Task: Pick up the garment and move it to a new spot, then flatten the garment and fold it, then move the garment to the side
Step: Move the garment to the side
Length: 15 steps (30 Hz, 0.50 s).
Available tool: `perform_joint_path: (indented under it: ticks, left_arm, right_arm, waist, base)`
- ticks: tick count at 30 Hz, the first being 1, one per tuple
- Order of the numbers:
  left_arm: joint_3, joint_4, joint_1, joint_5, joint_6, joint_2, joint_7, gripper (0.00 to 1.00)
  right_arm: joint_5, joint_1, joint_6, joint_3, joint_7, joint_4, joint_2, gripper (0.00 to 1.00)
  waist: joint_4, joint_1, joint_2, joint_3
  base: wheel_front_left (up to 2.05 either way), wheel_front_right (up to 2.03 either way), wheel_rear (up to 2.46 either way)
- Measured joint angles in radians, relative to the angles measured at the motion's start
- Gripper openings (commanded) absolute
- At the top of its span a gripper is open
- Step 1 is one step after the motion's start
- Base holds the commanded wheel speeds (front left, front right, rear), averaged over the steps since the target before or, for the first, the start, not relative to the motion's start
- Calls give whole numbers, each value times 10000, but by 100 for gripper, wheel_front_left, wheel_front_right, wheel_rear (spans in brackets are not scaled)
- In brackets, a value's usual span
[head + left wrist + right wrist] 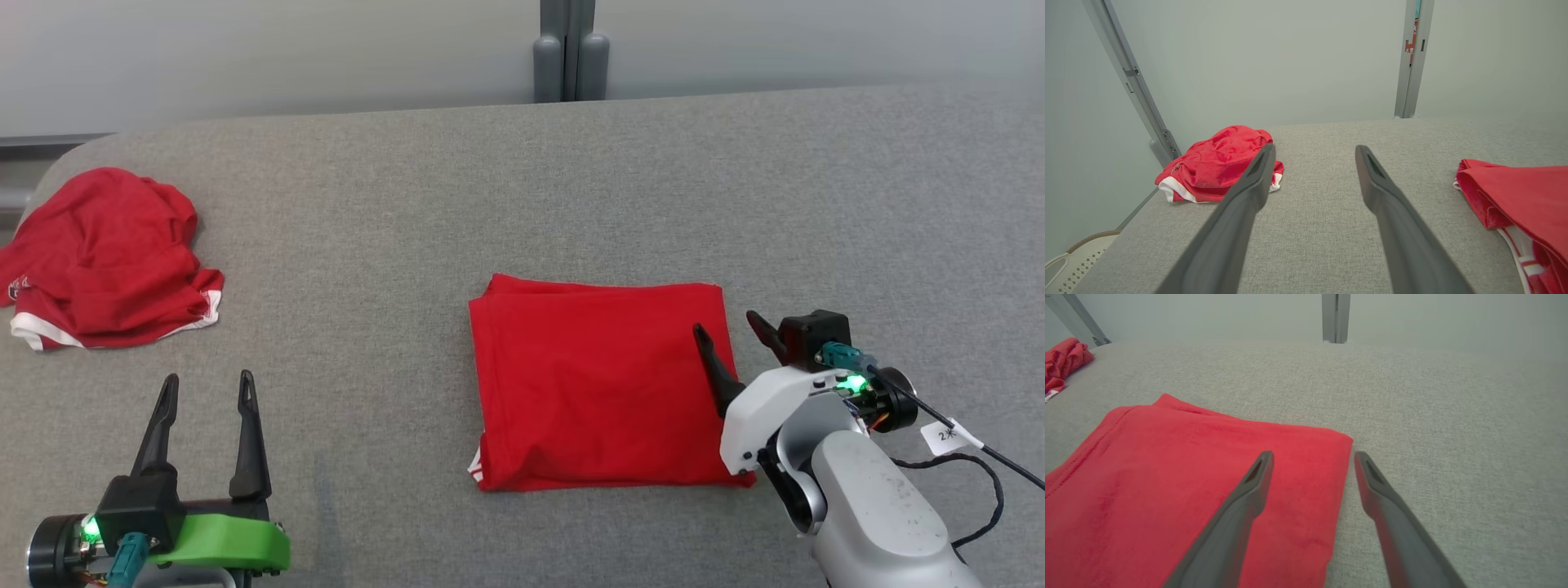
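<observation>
The folded red garment lay flat on the grey table, and the right gripper stood at its right edge, jaws wide apart and empty, with one finger over the cloth and one just past it in the right wrist view. Well to the garment's left, the left gripper was spread as wide and held nothing. The left wrist view added the garment's white striped trim and, farther left, a crumpled red garment near the table's corner.
</observation>
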Motion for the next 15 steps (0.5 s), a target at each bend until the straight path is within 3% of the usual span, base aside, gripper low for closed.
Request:
perform_joint_path:
  ticks: [9, 15]
  left_arm:
    - [4, 86, -381, -46, -61, -19, 0, 100]
    - [-27, 88, -535, -48, -75, -35, 0, 100]
  right_arm:
    - [332, -353, -2, 63, -153, 1536, 86, 100]
    - [1218, -477, -6, 378, -265, 2096, 242, 100]
  waist:
    - [124, 0, 0, 583]
    - [133, 0, 0, 778]
  base:
    - [0, 0, 0]
    - [0, 0, 0]
